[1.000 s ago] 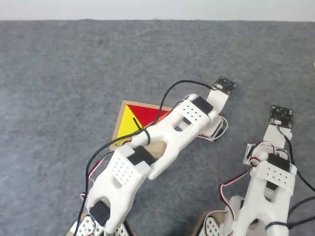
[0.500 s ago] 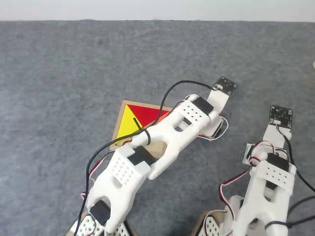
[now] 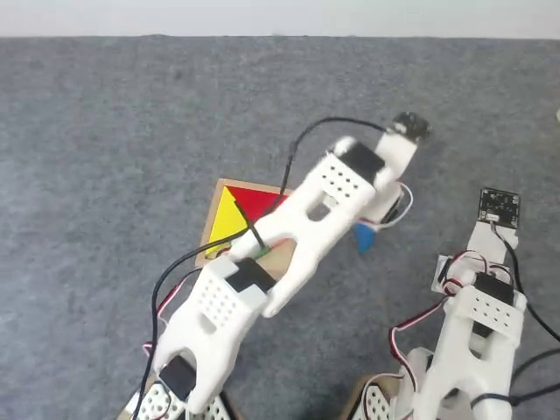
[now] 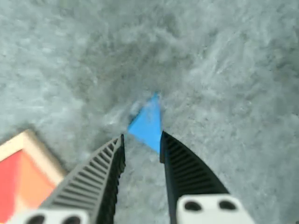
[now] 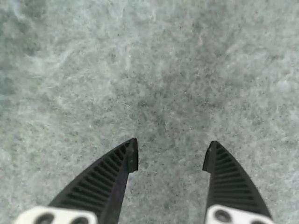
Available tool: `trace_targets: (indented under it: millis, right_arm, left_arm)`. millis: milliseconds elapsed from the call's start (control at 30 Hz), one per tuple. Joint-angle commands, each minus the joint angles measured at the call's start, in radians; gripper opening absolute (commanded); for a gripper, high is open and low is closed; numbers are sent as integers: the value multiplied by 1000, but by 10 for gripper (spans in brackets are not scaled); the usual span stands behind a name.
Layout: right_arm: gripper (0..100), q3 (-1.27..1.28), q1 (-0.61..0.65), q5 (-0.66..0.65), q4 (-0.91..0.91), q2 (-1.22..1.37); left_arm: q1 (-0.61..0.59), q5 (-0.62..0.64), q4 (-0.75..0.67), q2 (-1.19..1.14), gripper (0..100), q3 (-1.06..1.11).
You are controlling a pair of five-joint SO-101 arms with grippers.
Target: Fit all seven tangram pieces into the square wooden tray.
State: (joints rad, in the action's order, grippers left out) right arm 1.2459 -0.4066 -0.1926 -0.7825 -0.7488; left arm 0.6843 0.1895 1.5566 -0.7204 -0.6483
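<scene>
Treat the task as partly done: the tray [image 3: 210,226] holds yellow [image 3: 226,223] and red [image 3: 258,203] pieces, your left gripper [image 4: 142,136] pinches the blue triangle [image 4: 148,122] beside the tray, over the table, and your right gripper [image 5: 170,156] hangs wide open, empty.

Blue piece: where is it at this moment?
In the left wrist view, the blue piece is in the left gripper, over the mat; in the high view it shows just right of the tray.

Nothing legible right now: no words, numbers or labels on the wooden tray [image 4: 44,153] or the blue piece [image 4: 147,125] — blank all round.
</scene>
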Motion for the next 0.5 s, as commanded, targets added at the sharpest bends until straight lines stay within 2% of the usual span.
trace_targets:
  millis: [0,133,267,467]
  right_arm:
    - [227,-6,-12,-5,15,-30]
    - [227,-6,-12,-5,15,-30]
    - [227,2,-12,-5,18,-30]
    - [227,9,-12,-5,42,-30]
  left_arm:
    - [-18,-37,118,-2,137,-156]
    - [-17,-18,38,-115,237,-125]
    - [-14,-15,-28,-241,219,-137]
    - [-14,-15,-9,-282,218,-214]
